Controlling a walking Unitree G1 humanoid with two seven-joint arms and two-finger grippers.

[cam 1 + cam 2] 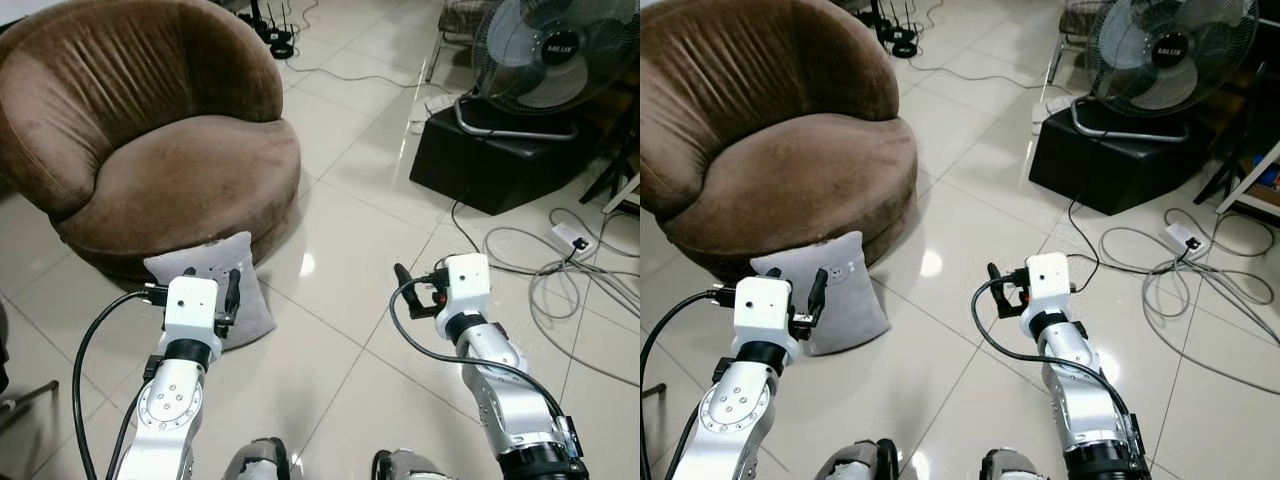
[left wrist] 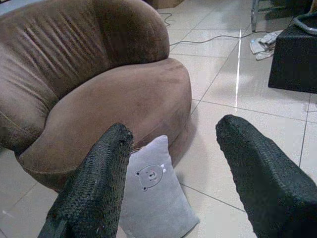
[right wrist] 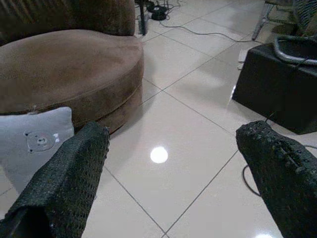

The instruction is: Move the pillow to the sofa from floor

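Tiled floor [image 1: 340,330]: grey pillow [image 1: 215,285] leaning against brown sofa [image 1: 150,150]. Left pincer [image 2: 171,178] spread open just above it; right pincer [image 3: 171,173] open, aside. Step: approach. Next: descend, grasp.

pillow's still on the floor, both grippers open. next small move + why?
Probably lower the left gripper forward onto the pillow's top edge. The grey pillow stands on the tiled floor, leaning against the base of the brown sofa, and sits right ahead of the open left fingers. The right gripper, also open, hangs off to the side over bare tile, so the left looks better placed.
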